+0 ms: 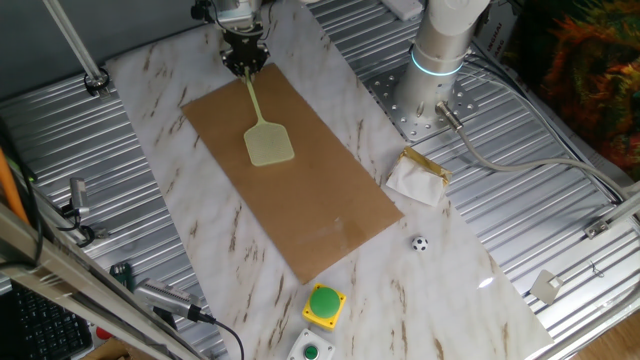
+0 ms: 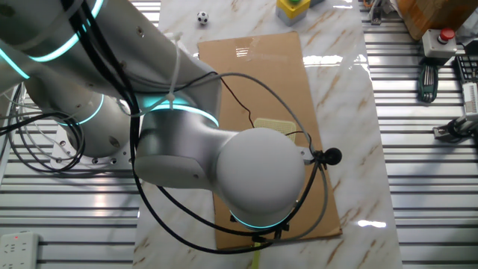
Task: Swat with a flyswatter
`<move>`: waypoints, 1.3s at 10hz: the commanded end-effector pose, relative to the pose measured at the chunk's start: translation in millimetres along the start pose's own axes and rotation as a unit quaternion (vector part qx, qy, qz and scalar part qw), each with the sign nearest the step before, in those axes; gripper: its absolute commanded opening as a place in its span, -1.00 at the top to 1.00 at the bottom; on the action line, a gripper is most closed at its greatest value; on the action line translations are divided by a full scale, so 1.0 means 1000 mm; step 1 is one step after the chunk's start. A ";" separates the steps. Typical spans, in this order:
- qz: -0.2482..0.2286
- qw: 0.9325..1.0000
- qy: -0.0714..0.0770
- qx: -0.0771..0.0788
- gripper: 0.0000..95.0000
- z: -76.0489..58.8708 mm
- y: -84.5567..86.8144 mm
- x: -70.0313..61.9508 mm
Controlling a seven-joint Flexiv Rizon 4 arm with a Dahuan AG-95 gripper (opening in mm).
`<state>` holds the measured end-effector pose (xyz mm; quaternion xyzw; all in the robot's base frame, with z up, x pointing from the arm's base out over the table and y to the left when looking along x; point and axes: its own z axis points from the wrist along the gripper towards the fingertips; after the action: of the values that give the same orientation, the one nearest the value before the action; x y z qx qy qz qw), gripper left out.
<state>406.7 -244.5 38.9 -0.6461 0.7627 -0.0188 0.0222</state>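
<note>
The pale yellow-green flyswatter (image 1: 262,128) lies over the brown sheet (image 1: 300,190), its thin handle running up to my gripper and its squarish mesh head (image 1: 269,144) on or just above the sheet. My gripper (image 1: 244,63) is shut partway along the handle at the sheet's far edge. In the other fixed view the arm's bulk hides the gripper; only part of the head (image 2: 274,125) and the handle tip (image 2: 256,259) show.
A small black-and-white ball (image 1: 420,243) and a crumpled white-and-gold wrapper (image 1: 417,177) lie right of the sheet. A yellow box with a green button (image 1: 325,304) and a white button box (image 1: 311,350) stand at the near edge. The robot base (image 1: 440,60) stands at the back right.
</note>
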 end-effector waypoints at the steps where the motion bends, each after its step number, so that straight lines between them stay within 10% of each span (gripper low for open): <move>1: 0.001 1.000 -0.003 0.001 1.00 0.003 0.000 0.000; 13: -0.004 1.000 0.000 -0.003 1.00 0.010 0.000 0.001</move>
<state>407.1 -244.9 29.1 -0.6487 0.7606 -0.0164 0.0204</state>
